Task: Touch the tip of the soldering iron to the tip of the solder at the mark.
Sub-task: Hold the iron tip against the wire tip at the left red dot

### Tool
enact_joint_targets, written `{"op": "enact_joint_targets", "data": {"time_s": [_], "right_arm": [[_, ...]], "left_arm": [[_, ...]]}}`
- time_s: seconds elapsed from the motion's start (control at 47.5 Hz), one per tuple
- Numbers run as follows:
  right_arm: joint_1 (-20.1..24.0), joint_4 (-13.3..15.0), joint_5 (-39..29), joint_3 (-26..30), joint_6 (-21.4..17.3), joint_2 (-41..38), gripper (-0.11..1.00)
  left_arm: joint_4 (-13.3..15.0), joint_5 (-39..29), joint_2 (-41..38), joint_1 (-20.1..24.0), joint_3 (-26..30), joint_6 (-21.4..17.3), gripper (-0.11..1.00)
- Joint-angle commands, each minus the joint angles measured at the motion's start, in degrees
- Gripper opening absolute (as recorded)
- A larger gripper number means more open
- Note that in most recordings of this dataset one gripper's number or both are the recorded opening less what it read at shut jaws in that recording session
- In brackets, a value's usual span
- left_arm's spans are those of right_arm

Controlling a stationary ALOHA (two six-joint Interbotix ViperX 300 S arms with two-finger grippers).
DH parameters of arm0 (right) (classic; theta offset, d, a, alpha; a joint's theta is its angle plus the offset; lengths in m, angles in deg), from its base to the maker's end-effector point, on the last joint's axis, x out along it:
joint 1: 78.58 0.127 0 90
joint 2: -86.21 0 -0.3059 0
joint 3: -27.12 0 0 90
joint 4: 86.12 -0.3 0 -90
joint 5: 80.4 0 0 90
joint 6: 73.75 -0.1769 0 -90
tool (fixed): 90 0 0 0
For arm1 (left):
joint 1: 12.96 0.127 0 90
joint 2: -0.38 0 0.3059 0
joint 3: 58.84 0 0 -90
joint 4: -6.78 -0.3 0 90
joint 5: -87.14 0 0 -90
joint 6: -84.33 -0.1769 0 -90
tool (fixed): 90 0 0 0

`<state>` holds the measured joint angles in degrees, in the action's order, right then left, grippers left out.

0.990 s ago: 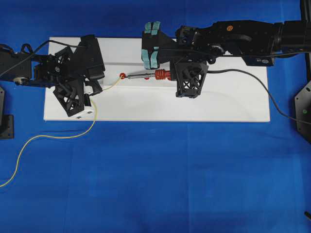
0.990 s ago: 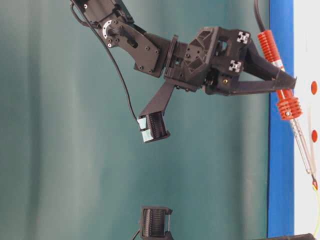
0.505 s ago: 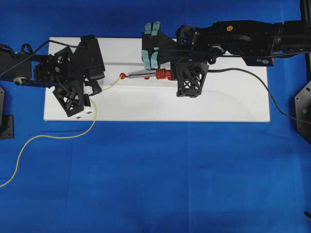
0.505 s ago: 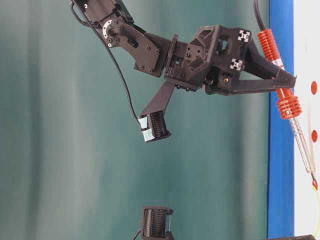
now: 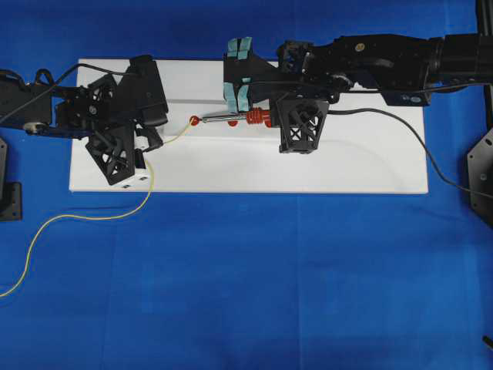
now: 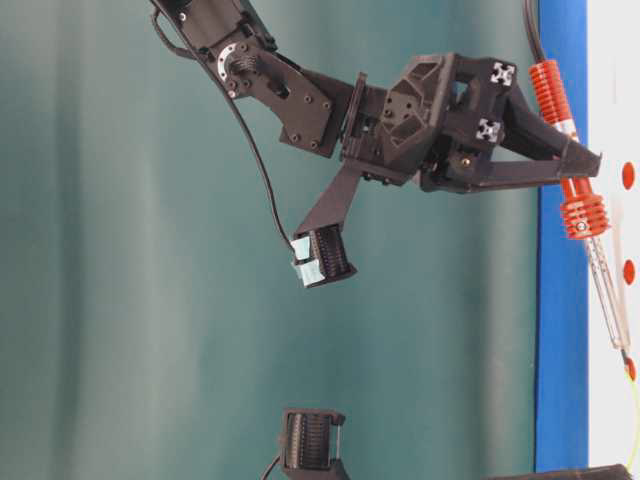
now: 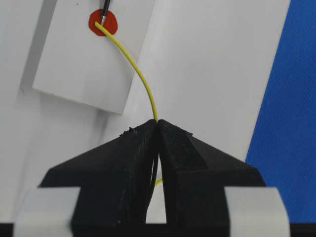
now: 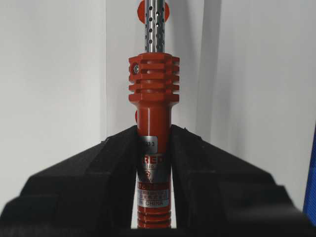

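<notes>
Red plastic marks the handle of the soldering iron (image 8: 150, 148), which the right gripper (image 8: 153, 148) clamps between its black jaws just behind the ribbed collar. In the overhead view the iron (image 5: 243, 118) lies nearly level over the white board (image 5: 362, 166), its perforated metal shaft pointing left toward a red dot (image 5: 195, 120) painted on the board. A black cord (image 5: 400, 127) trails from the right side of the iron across the board and onto the blue cloth (image 5: 254, 277).

On the left, the left gripper (image 7: 157, 129) is pinched tight on the solder (image 7: 143, 81), a thin yellow wire that rises from between the jaws in a gentle curve and ends on the red dot (image 7: 103, 22). In that wrist view the dark tip of the iron (image 7: 105, 9) comes down from above onto the same dot, meeting the end of the wire there. The rest of the wire (image 5: 85, 217) runs down from the gripper, off the board and across the cloth in a loose wave to the left edge.

The table-level view shows the iron (image 6: 575, 190) tilted slightly toward the board, with the wire's end (image 6: 632, 372) right at its tip.
</notes>
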<state>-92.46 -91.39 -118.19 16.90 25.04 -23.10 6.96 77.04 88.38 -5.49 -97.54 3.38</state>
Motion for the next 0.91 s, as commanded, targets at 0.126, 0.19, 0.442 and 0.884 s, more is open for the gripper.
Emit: {"op": "enact_joint_targets", "data": {"time_s": [0.126,0.19,0.442,0.884], "right_arm": [[-0.09,0.18,0.44,1.32,-0.09,0.79,0.06],[-0.09,0.18,0.44,1.32,-0.09,0.88,0.06],[-0.09,0.18,0.44,1.32,-0.09,0.79,0.06],[-0.09,0.18,0.44,1.32,-0.09,0.88,0.06]], "left_arm": [[-0.09,-0.26,0.44,-0.09,1.41,0.09,0.02],[-0.18,-0.26,0.44,-0.18,1.41,0.09,0.02],[-0.09,-0.26,0.44,-0.44,1.41,0.0,0.02],[-0.18,-0.26,0.35,-0.88,1.41,0.0,0.02]]}}
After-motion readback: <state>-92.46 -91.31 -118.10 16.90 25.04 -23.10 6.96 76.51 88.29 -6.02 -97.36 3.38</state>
